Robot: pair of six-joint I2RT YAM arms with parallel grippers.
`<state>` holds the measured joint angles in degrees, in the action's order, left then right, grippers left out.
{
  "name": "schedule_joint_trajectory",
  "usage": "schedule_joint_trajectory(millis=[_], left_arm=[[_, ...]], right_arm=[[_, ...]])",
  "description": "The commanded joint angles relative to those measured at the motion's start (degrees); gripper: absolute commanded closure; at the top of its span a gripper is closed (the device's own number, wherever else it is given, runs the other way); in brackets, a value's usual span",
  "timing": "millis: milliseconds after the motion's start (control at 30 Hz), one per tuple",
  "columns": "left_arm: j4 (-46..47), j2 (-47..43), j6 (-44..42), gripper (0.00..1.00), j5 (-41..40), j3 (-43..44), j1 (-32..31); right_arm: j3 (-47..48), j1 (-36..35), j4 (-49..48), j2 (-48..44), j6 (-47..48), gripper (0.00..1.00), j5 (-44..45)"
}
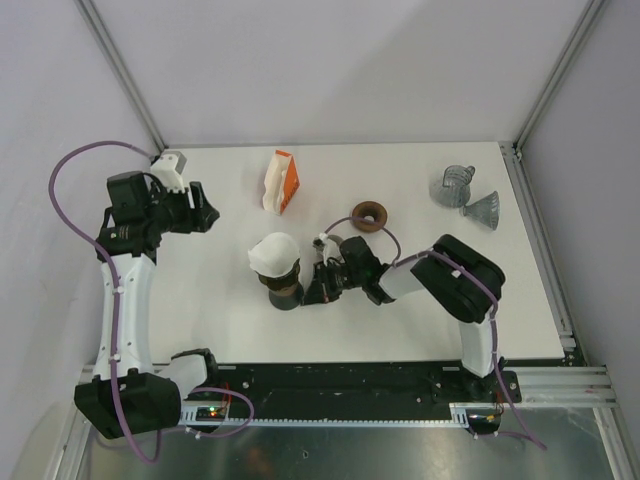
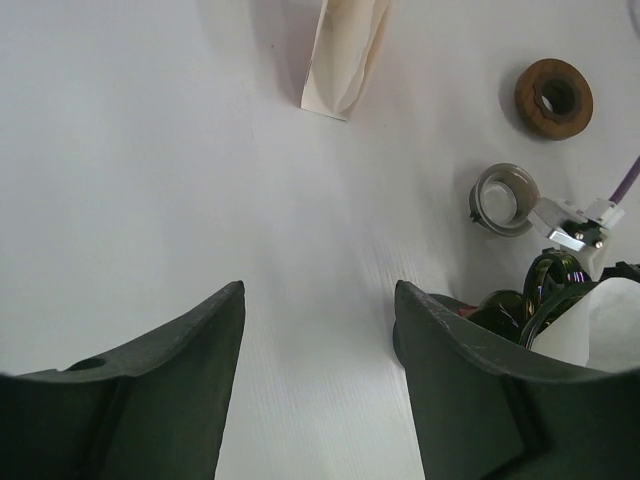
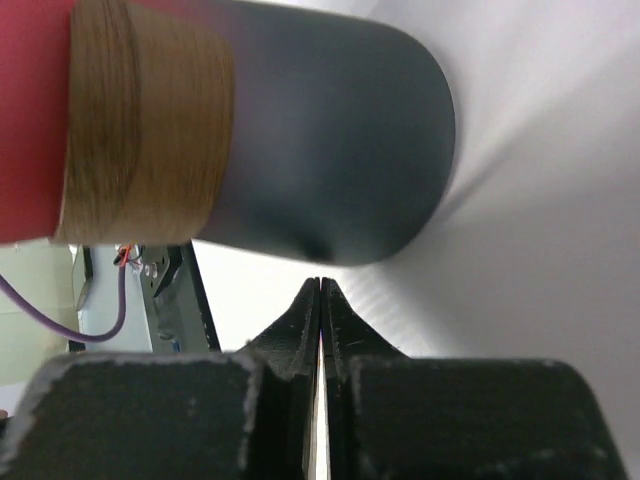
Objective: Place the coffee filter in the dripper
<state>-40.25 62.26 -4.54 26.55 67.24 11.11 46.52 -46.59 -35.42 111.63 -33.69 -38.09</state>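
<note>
A white coffee filter [image 1: 273, 252] sits crumpled in the top of a dark dripper [image 1: 286, 292] near the table's middle. In the left wrist view only an edge of the filter [image 2: 597, 322] shows at the lower right. The right wrist view shows the dripper [image 3: 330, 140] close up, with a red top, a wood band and a grey base. My right gripper [image 1: 313, 290] [image 3: 320, 285] is shut on nothing, its tips just beside that base. My left gripper [image 1: 205, 213] [image 2: 320, 292] hangs open over bare table at the left, well apart from the dripper.
An orange and white filter packet [image 1: 282, 181] [image 2: 345, 50] lies at the back centre. A brown ring [image 1: 371, 214] [image 2: 553, 97] lies behind my right wrist. Two clear glass cones [image 1: 455, 185] [image 1: 483, 209] stand at the back right. Walls enclose the table.
</note>
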Motion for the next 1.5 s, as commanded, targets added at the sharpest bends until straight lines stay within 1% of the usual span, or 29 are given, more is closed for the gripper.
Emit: schedule_joint_trajectory(millis=[0,300,500,833,1033,1100,1300,1467], left_arm=[[1.91,-0.77,-0.91,0.33,-0.11,0.03,0.9],[1.9,-0.92,-0.88,0.33,-0.31,0.85,1.31],[1.92,-1.36,-1.56,0.33,-2.34,2.11,1.64],[1.91,-1.43,-1.64,0.32,-4.07,5.77,1.95],[1.93,-1.46,-1.3,0.32,-2.33,6.85,1.99],[1.86,-1.51,-1.27,0.32,-2.08,6.87,1.94],[1.91,-1.56,-1.48,0.31,-1.59,6.51,1.98],[1.93,-1.12,-1.38,0.31,0.57,6.6,1.98]], right_arm=[[4.27,-0.49,-6.14,3.48,-2.6,1.0,-2.11],[14.08,-1.51,-5.42,10.85,-4.34,1.0,-3.19],[20.8,-1.85,-3.79,15.17,-5.15,1.0,-3.05],[33.6,-3.6,2.31,22.93,-4.38,1.0,-1.78],[46.74,-4.68,10.12,28.58,-2.36,1.0,-1.48],[49.13,-4.77,11.43,29.7,-2.28,1.0,-1.47],[49.83,-4.56,12.7,29.65,-2.0,1.0,-1.36],[44.55,-4.15,12.98,25.54,-0.38,1.0,-0.77]])
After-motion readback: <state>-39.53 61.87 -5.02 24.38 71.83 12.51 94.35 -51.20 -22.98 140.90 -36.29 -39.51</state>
